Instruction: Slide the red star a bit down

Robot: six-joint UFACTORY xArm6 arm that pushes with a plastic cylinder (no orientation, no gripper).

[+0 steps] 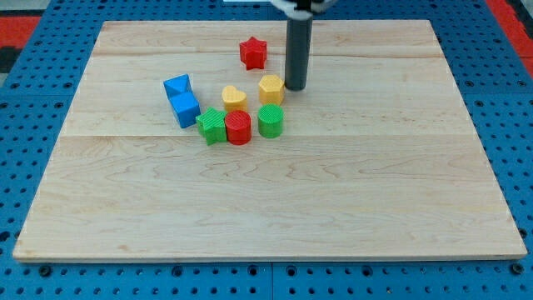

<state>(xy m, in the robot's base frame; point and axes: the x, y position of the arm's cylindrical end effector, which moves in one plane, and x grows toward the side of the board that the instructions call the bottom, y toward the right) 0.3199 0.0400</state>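
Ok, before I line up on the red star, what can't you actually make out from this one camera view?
- Upper arm: cut off by the view's top edge; only the dark rod shows, my tip right of the yellow hexagonal block, below-right of the red star-shaped block.
- Tip-to-yellow contact: too close to tell.
- Blue block: one piece or two, unclear.
- Green star-like block, red cylinder: touching faces hidden.

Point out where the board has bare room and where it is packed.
Bare: the board below the red cylinder, and right of my tip. Crowded: the blue block, green star, green cylinder, yellow blocks, and red star.
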